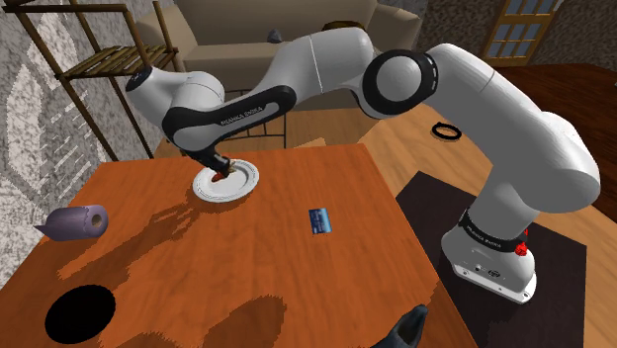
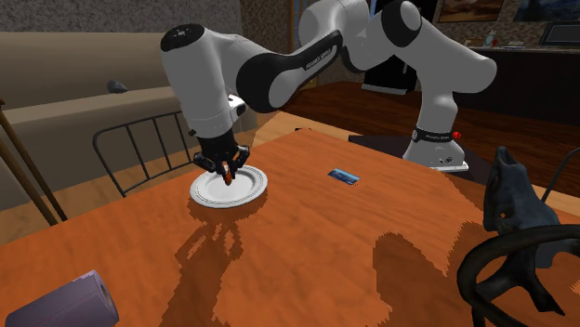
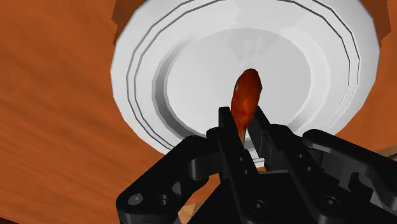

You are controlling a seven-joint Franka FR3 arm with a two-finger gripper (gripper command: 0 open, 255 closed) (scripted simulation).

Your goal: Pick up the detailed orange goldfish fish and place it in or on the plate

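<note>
Where the white arm reached out over the wooden table (image 1: 247,277), the black gripper (image 3: 243,121) hung directly above the white plate (image 3: 159,70), pointing down at it. Jaws were nearly closed, with only a narrow gap, and that gap was taken up by the orange goldfish (image 3: 247,95), pinched at one end. The rest of the fish stuck out past the fingertips toward the plate's sunken centre. Whether its free end touched the plate could not be told. In the second exterior view the gripper (image 2: 226,165) sat low over the plate (image 2: 243,193), close to its surface, fish hanging beneath. The plate rested flat near the table's far edge in the shoulder view, and a dark wire-backed chair (image 2: 139,149) stood just beyond that edge. A small blue card (image 1: 318,220) lay flat on the table, well apart from the plate toward the shoulder view's right. A purple roll (image 1: 79,221) lay on its side near the table's left edge in the shoulder view. A round black patch (image 1: 79,313) showed on the tabletop at that view's lower left. A dark figurine (image 2: 511,200) stood at the second exterior view's right edge. A black ring (image 1: 447,130) lay on the floor beyond the table. The stand (image 1: 491,265) sat on a dark mat (image 1: 435,208).
</note>
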